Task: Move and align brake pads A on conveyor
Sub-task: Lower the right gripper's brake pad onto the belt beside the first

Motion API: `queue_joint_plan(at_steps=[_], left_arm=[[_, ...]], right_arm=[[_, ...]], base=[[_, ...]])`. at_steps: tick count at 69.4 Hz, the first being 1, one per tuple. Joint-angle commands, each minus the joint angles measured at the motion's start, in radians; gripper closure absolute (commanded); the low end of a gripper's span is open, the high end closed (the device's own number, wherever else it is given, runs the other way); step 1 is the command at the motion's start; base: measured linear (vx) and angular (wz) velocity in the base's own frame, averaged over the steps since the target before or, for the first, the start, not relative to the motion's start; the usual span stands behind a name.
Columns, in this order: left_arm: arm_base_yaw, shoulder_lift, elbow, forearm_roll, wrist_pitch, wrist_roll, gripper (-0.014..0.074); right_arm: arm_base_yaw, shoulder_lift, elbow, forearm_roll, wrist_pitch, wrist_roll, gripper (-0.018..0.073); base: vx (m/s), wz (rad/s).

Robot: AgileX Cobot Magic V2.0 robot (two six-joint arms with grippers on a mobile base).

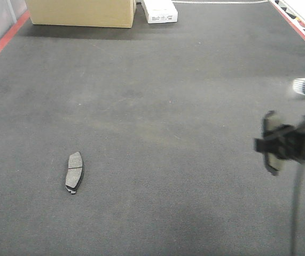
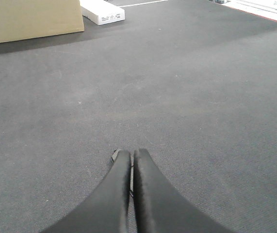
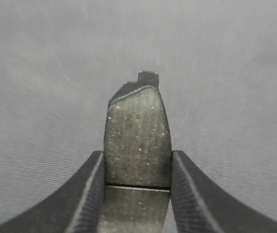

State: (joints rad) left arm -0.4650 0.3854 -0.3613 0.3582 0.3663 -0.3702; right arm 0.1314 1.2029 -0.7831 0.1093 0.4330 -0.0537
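The right gripper [image 3: 137, 155] grasps a brake pad [image 3: 137, 126] over the conveyor [image 1: 152, 106]; the second brake pad [image 1: 75, 172] lies well to its left, long axis fore-aft; the clenched left gripper [image 2: 131, 156] is likely nearer

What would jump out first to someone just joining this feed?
The held pad, clamped in the right gripper, fills the right wrist view. In the front view a lone pad lies on the conveyor at lower left, and a cardboard box sits at the far left.
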Motion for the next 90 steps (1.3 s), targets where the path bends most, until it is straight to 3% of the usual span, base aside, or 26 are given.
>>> queue_joint_plan(at_steps=[1,15,23,36,53,90], left_arm=[[-0.003,0.006,-0.024,0.008,-0.071,-0.001,0.0603],[-0.003,0.006,-0.024,0.008,-0.071,-0.001,0.0603],[-0.003,0.006,-0.024,0.008,-0.071,-0.001,0.0603],[-0.003,0.006,-0.024,0.008,-0.071,-0.001,0.0603],[-0.003,0.006,-0.024,0.008,-0.071,-0.001,0.0603],[-0.003,0.006,-0.024,0.008,-0.071,-0.001,0.0603]], right_arm=[[0.0,0.1,-0.106,0.005,-0.037,-0.02,0.046],[0.088,0.294,-0.235,0.016,0.042,-0.013,0.046],[0.131,0.379,-0.289,0.016,0.055,0.044,0.046],[0.139,0.511,-0.365,0.018,0.077,0.109,0.0456],[0.139,0.602,-0.395,0.025,0.069,0.112,0.0428],[0.139,0.608,-0.399,0.025,0.079,0.127,0.0117]], base=[[0.0,0.0],[0.0,0.0],[0.0,0.0],[0.0,0.0],[0.0,0.0],[0.0,0.0]])
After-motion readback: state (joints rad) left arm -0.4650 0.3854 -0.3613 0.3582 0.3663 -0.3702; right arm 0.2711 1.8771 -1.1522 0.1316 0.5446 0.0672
